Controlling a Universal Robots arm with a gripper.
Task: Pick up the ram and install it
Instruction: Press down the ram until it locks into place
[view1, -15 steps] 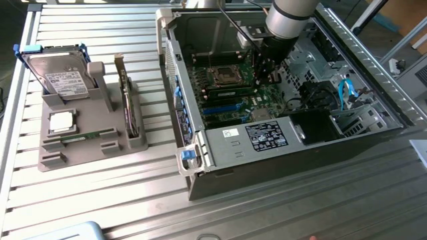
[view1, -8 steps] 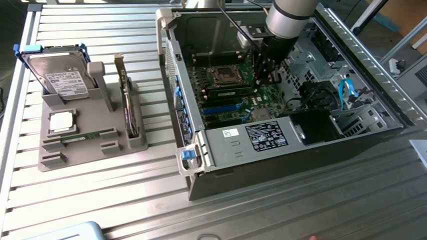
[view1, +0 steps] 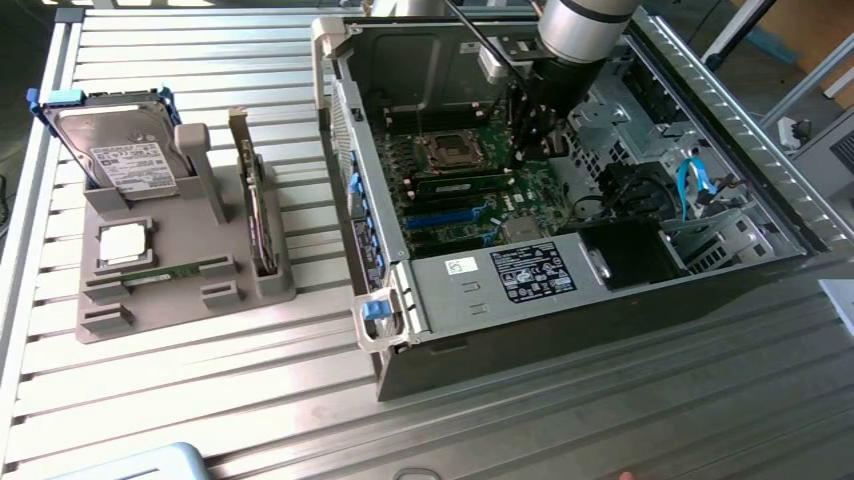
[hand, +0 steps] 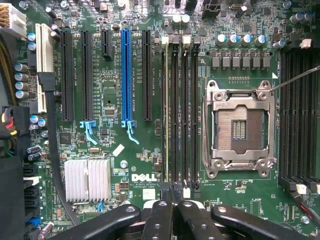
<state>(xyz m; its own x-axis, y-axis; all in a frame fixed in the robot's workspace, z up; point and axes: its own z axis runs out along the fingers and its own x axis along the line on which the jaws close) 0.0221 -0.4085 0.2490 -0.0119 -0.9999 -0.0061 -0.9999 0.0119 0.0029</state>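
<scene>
My arm reaches steeply down from the top of the exterior view into the open computer case (view1: 574, 270), which lies on its side on the slatted metal bench (view1: 200, 330). My wrist hangs above the motherboard (view1: 461, 185), next to the bare processor socket (view1: 445, 152). In the wrist view my claw (hand: 173, 192) points straight down at the board, its black fingers (hand: 160, 212) pressed together with no gap between the tips and nothing pinched in them. The tips sit at the end of the row of memory slots (hand: 179, 110) beside the socket (hand: 239, 127).

One ram stick (view1: 463, 188) lies seated edge-on in the board, showing as a long thin green strip in the exterior view; from the wrist it is the pale edge in the slot (hand: 166, 110) nearest the black expansion slots, just beside my fingertips.

A second ram stick (view1: 180, 272) stands on its long edge in the grey holder (view1: 180, 250) on the bench, well apart from the case. That holder also carries a hard drive (view1: 123, 160) and an upright expansion card (view1: 250, 200).
</scene>
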